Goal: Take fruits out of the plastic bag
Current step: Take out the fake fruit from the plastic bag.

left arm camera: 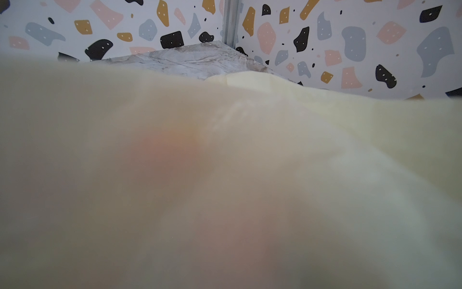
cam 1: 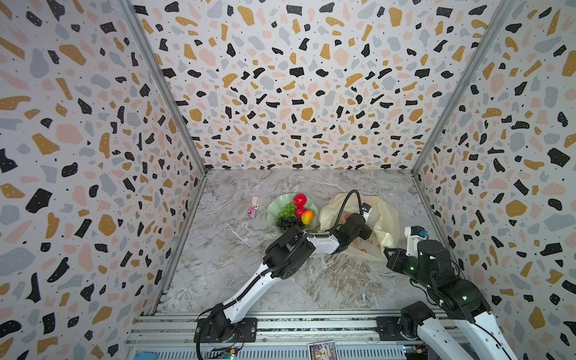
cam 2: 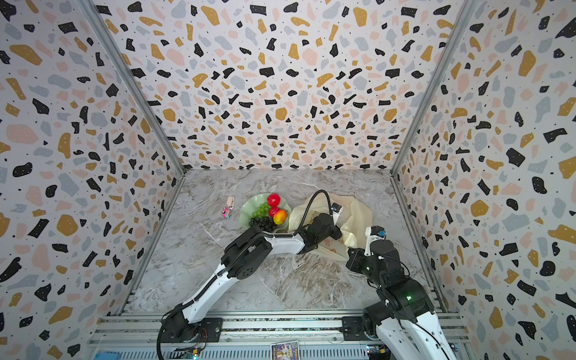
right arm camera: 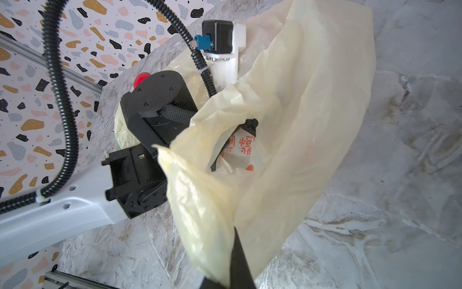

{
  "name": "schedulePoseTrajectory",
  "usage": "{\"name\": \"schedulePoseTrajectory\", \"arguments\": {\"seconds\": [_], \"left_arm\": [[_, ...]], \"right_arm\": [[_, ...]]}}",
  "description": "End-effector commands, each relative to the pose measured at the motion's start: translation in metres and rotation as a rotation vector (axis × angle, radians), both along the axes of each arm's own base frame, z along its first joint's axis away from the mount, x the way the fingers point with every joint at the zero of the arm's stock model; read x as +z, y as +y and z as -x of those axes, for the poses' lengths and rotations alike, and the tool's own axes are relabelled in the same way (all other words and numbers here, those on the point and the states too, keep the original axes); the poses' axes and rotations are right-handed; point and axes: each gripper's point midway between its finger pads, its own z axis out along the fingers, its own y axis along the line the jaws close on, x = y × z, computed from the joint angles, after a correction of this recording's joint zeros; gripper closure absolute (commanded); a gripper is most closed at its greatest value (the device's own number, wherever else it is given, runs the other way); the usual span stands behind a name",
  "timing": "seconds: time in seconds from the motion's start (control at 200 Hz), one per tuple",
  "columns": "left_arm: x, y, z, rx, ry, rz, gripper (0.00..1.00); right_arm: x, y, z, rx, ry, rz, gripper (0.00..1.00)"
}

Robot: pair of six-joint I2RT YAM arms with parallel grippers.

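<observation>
The pale-yellow plastic bag (cam 1: 385,218) lies crumpled at the right of the table. My left gripper (right arm camera: 232,147) is down inside its mouth. Only one black finger shows, so its state is unclear. The left wrist view is filled by bag film (left arm camera: 250,150) with a reddish blur (left arm camera: 165,150) behind it. My right gripper (cam 1: 388,251) is shut on the bag's near edge (right arm camera: 220,237) and holds it up. Fruits sit on the green plate (cam 1: 276,204): red apple (cam 1: 300,199), green grapes (cam 1: 290,209), black grapes (cam 1: 288,222) and a peach (cam 1: 307,216).
A tiny pink trinket (cam 1: 252,212) and a pale slip (cam 1: 255,201) lie left of the plate. Patterned walls close off the left, back and right. An aluminium rail (cam 1: 280,325) with a small card (cam 1: 322,349) runs along the front.
</observation>
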Motion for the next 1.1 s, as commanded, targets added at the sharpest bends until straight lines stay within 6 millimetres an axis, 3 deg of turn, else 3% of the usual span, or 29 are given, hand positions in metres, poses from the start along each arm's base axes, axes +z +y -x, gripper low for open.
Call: {"name": "schedulePoseTrajectory", "arguments": {"seconds": [0.0, 0.145, 0.33, 0.461, 0.696, 1.091], "left_arm": [[0.041, 0.000, 0.001, -0.003, -0.061, 0.058, 0.54], [0.067, 0.005, 0.013, -0.053, -0.089, 0.074, 0.59], [0.100, 0.017, 0.044, -0.172, -0.125, 0.081, 0.62], [0.111, 0.026, 0.067, -0.265, -0.134, 0.041, 0.64], [0.138, 0.041, 0.097, -0.374, -0.161, -0.006, 0.67], [0.196, 0.066, 0.125, -0.448, -0.216, 0.019, 0.68]], "right_arm": [[-0.001, -0.003, 0.001, -0.019, 0.000, 0.001, 0.99], [0.010, -0.008, -0.004, -0.062, -0.043, -0.011, 0.99], [0.024, -0.022, -0.013, -0.144, -0.108, 0.013, 0.99], [0.033, -0.029, -0.022, -0.191, -0.153, 0.027, 0.99], [0.030, -0.024, -0.034, -0.196, -0.170, 0.017, 0.99], [0.031, -0.020, -0.037, -0.193, -0.199, -0.021, 0.99]]}}
